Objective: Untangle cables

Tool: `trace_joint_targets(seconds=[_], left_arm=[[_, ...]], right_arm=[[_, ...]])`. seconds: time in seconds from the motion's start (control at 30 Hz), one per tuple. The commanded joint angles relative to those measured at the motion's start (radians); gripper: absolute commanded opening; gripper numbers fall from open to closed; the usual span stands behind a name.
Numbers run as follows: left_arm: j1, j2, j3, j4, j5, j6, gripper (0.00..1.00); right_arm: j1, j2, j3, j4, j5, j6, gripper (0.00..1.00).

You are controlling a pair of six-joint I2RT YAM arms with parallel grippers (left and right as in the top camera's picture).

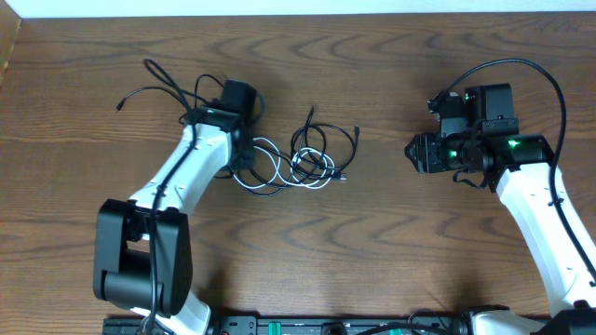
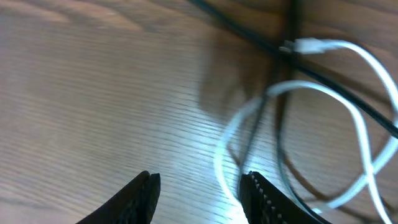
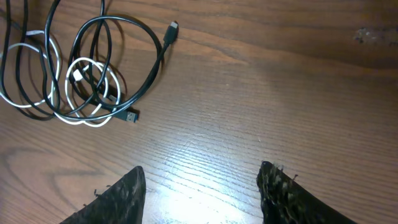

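Note:
The cables lie tangled mid-table: a white cord (image 1: 268, 146) looped through thin black cords (image 1: 312, 133). My left gripper (image 1: 245, 163) stands at the tangle's left end. In the left wrist view the gripper (image 2: 199, 190) is open, and the white cord (image 2: 357, 59) runs just inside its right finger (image 2: 264, 199) without being pinched. A black cord (image 2: 249, 34) crosses over the white plug (image 2: 308, 45). My right gripper (image 1: 415, 152) is open to the right of the tangle. Bare wood shows between its fingertips (image 3: 202, 186), and the looped cables (image 3: 87, 74) lie ahead of it.
Another thin black cord (image 1: 163, 79) sprawls at the far left behind the left arm, partly under its wrist. A black plug end (image 3: 172, 26) and a second one (image 3: 130, 116) stick out of the tangle toward the right gripper. The table's far edge (image 1: 298, 13) runs along the top.

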Motion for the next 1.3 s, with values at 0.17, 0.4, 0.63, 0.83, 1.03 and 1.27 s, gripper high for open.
trace_joint_targets(seconds=[0.17, 0.4, 0.63, 0.83, 1.03, 1.27], left_arm=[[0.073, 0.034, -0.005, 0.063, 0.13, -0.034, 0.43], [0.073, 0.064, -0.005, 0.067, 0.127, -0.023, 0.43], [0.073, 0.164, -0.005, 0.074, 0.154, -0.023, 0.43], [0.073, 0.183, -0.001, 0.086, 0.288, -0.023, 0.07], [0.073, -0.183, 0.21, 0.055, 0.783, 0.008, 0.07], [0.032, -0.473, 0.235, 0.481, 0.785, -0.322, 0.08]], right_arm=[[0.004, 0.006, 0.011, -0.001, 0.007, -0.012, 0.54], [0.004, 0.006, 0.011, 0.005, 0.007, -0.012, 0.54], [0.004, 0.006, 0.011, 0.011, 0.007, -0.012, 0.54], [0.004, 0.006, 0.011, 0.017, 0.007, -0.012, 0.54], [0.004, 0.006, 0.011, 0.032, 0.013, -0.012, 0.54], [0.003, 0.006, 0.011, 0.048, -0.026, -0.012, 0.56]])
